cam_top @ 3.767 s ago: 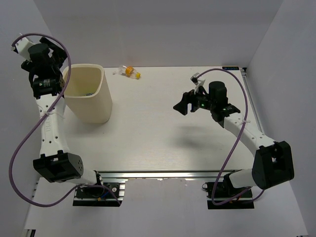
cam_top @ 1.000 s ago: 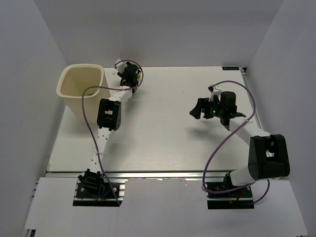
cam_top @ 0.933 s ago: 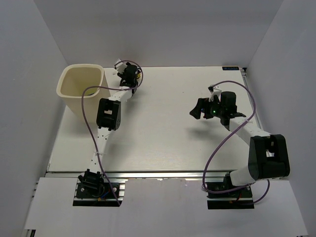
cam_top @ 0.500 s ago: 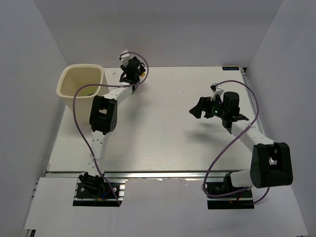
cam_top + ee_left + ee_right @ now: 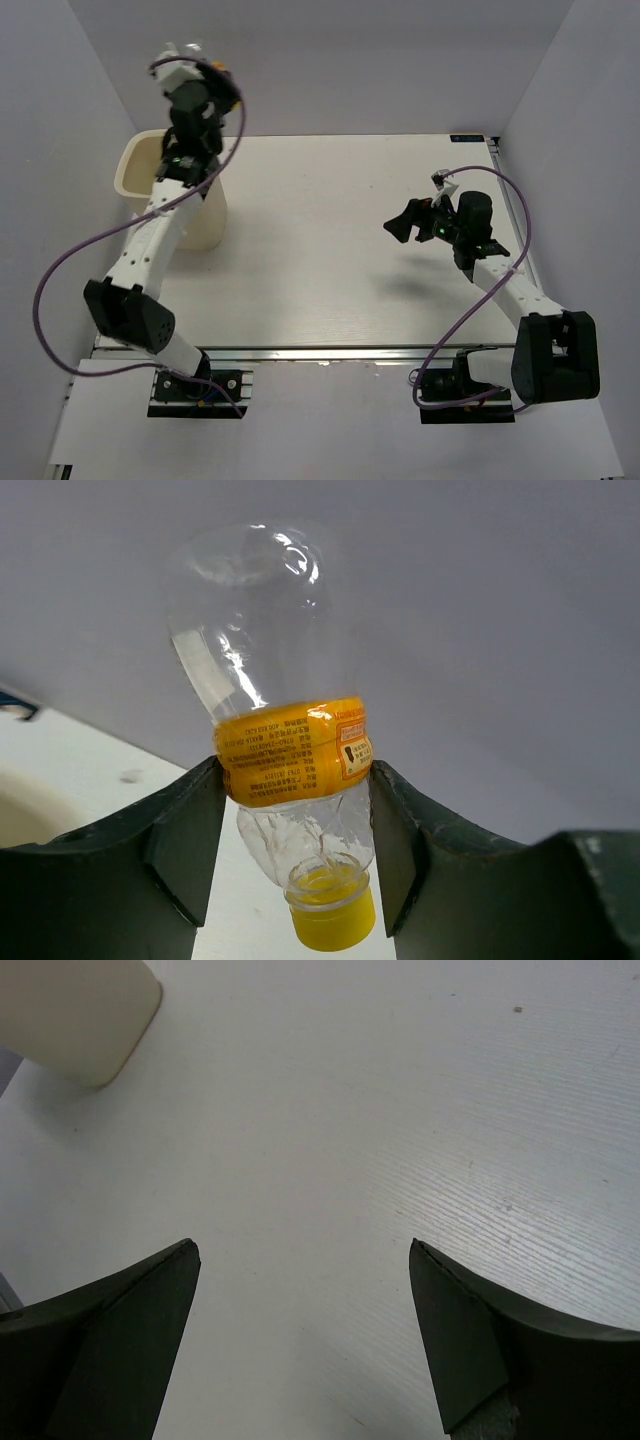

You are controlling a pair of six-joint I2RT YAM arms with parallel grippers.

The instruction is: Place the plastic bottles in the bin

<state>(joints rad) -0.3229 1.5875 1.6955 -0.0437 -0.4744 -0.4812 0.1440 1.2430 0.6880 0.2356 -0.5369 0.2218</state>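
A small clear plastic bottle point(image 5: 290, 750) with an orange label and a yellow cap hangs cap-down between my left gripper's point(image 5: 295, 780) fingers, which are shut on its label band. From above, the left gripper point(image 5: 200, 65) and the bottle point(image 5: 220, 73) are raised high at the far left, over the back of the cream bin point(image 5: 207, 222). The left arm hides most of the bin's mouth. My right gripper point(image 5: 400, 225) hovers open over the right half of the table, and in its wrist view the right gripper point(image 5: 300, 1260) has only bare tabletop between its fingers. No other bottles show.
The bin point(image 5: 80, 1010) appears as a cream corner at the top left of the right wrist view. White walls enclose the table on the left, back and right. A purple cable loops off each arm.
My left arm has lifted the orange-labelled bottle from the table's far edge and swung it up and left, over the bin. The right arm has hardly moved.
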